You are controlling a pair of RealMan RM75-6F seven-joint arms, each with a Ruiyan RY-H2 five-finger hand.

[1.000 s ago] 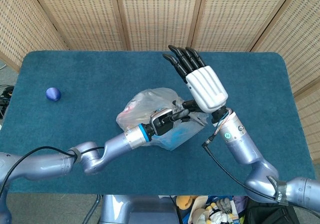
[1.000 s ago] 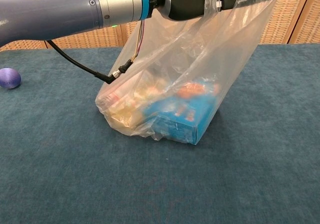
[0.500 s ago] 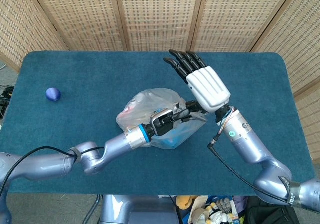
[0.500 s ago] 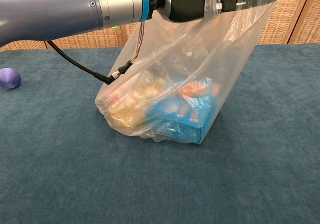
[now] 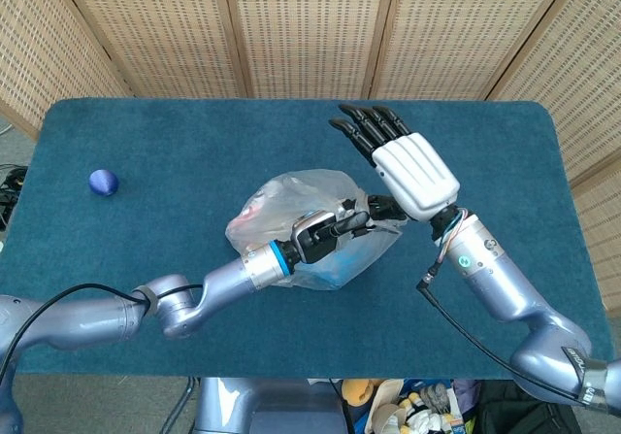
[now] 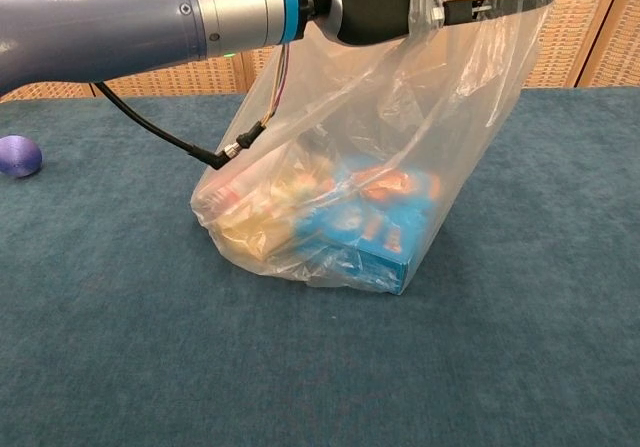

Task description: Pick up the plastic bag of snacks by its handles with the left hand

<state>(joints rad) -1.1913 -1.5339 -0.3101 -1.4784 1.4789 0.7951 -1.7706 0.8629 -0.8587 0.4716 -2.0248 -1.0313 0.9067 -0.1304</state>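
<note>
With the left hand (image 5: 325, 232) gripping its handles, the plastic bag (image 6: 330, 217) risked slipping or tipping its blue snack box (image 6: 360, 252) onto the surface (image 6: 520, 347).

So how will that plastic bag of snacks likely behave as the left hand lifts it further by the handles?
The plastic bag looks thin and floppy: its film is pulled taut under the left hand, so it will probably sag and swing. The blue box and the other snacks sit low, touching the table; they will likely slide together and tilt the load.
</note>
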